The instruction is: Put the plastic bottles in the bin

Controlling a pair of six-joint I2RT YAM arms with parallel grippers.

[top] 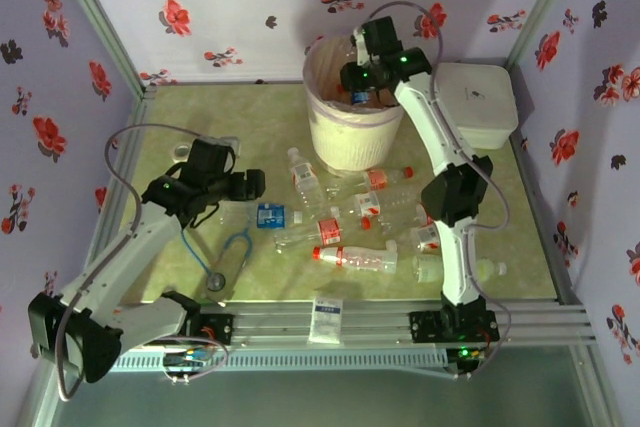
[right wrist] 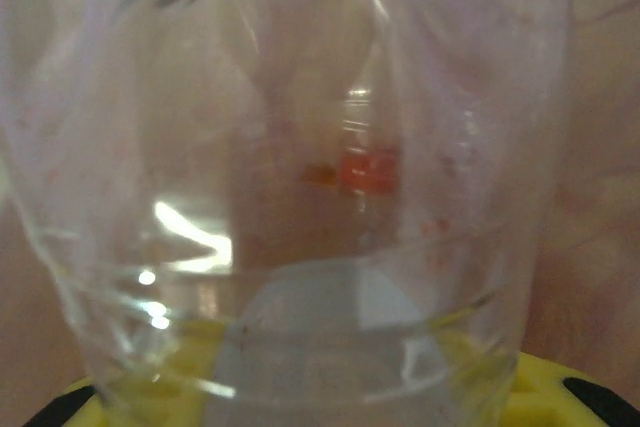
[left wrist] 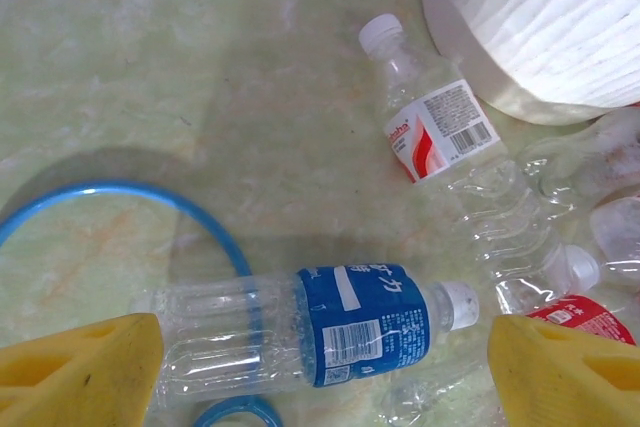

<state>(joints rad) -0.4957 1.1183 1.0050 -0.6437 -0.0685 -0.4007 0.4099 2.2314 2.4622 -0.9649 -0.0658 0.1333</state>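
Hanging over the mouth of the round cream-white ribbed plastic bin, whose pinkish bag liner folds over the rim, the right gripper is clamped on a clear plastic bottle. The bottle's body sits between the yellow pads and blurs almost everything behind it. Only a smear of red-orange shows through the plastic, so what lies in the bin cannot be made out. From above, a patch of blue sits just below this gripper inside the rim. To that gripper's right stands a white rounded-square lidded box, its contents hidden. The left gripper hangs well above the green tabletop with its jaws wide apart. A blue-labelled clear bottle lies crosswise between its yellow fingers, and neither finger touches it. A blue tube loop runs partly under that bottle. Ahead of this gripper a red-labelled clear bottle lies with its white cap near the bin's ribbed wall. Further loose bottles crowd to its right, cut off by the frame edge in the wrist view.
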